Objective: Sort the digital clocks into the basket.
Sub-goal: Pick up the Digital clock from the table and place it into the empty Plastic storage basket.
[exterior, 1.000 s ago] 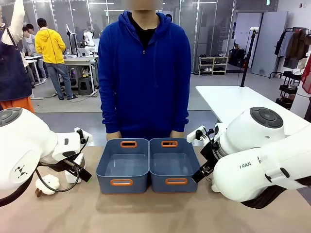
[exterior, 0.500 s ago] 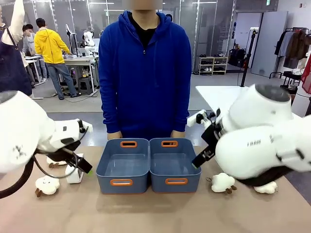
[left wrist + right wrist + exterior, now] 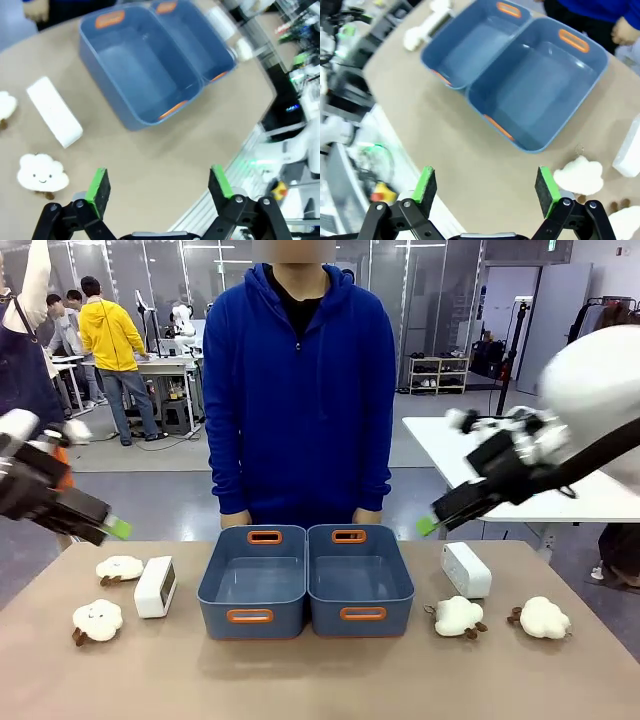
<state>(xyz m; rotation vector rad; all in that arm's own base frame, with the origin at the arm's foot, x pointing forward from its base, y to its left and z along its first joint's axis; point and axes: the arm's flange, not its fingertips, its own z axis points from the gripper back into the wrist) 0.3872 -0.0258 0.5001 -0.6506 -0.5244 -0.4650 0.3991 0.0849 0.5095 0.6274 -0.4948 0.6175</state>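
Both claws hang high over the surface with nothing in them. The left claw point(image 3: 159, 184) stands wide, green pads far apart, and so does the right claw point(image 3: 487, 186). From the front, the left claw point(image 3: 115, 528) shows at the left edge and the right claw point(image 3: 428, 525) above the right end of the surface, both blurred.

Nearest on the tan surface point(image 3: 320, 680) lie three cream plush sheep: one at the left point(image 3: 98, 620) and two at the right point(image 3: 458, 616) point(image 3: 543, 618).

The left clock point(image 3: 155, 587) sits just beyond the left sheep, apart from the left basket point(image 3: 252, 615). Its long axis runs near to far, roughly parallel to the basket's long sides, with a short end towards the robot. In the left wrist view the same clock point(image 3: 54, 119) lies free, beside a smiling sheep point(image 3: 42, 172). A fourth sheep point(image 3: 119, 568) lies just left of it, near its far end.

The right clock point(image 3: 466, 569) lies right of the right basket point(image 3: 360, 615), also lengthwise near to far, its near end swung a little outward. A sheep sits close to its near end.

The two blue-grey baskets stand side by side in the middle, touching along their long walls, orange-rimmed handle slots at the near and far ends.

Beyond them a person point(image 3: 298, 390) in a blue hoodie stands at the far edge, hands low behind the baskets.
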